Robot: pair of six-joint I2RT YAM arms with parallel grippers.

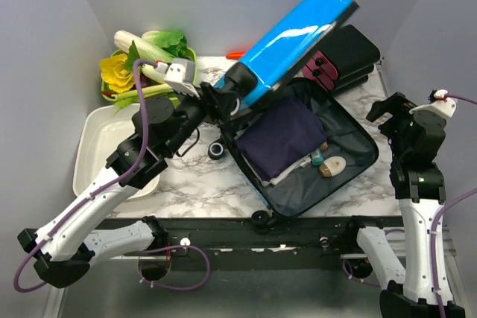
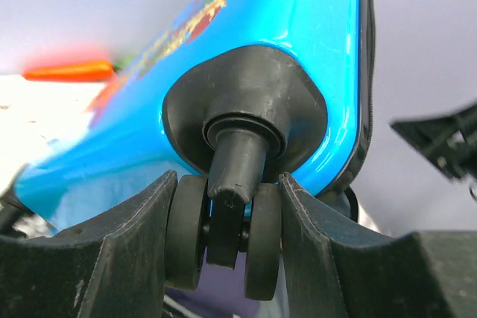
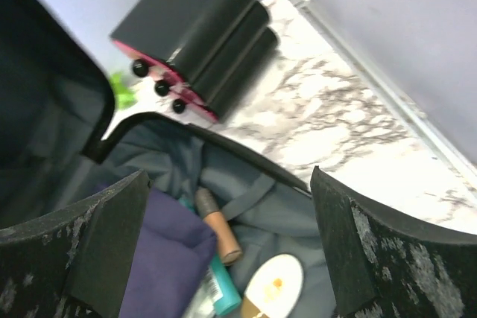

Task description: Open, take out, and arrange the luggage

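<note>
marble table (image 1: 195, 178) | luggage (image 1: 298, 31) lid raised | left gripper (image 2: 227, 188) pinches its wheel (image 2: 185, 232) | right gripper (image 3: 227, 176) spread, empty | step: opening | next, likely: unpacking

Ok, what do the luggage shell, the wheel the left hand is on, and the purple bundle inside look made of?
The luggage shell looks like hard glossy plastic: sharp light reflections on the blue. The wheel is matte black, probably rubber or hard plastic, dull and unreflective, pinched between the left hand's fingers. The purple bundle looks like soft fabric: folded, rounded edges.
</note>
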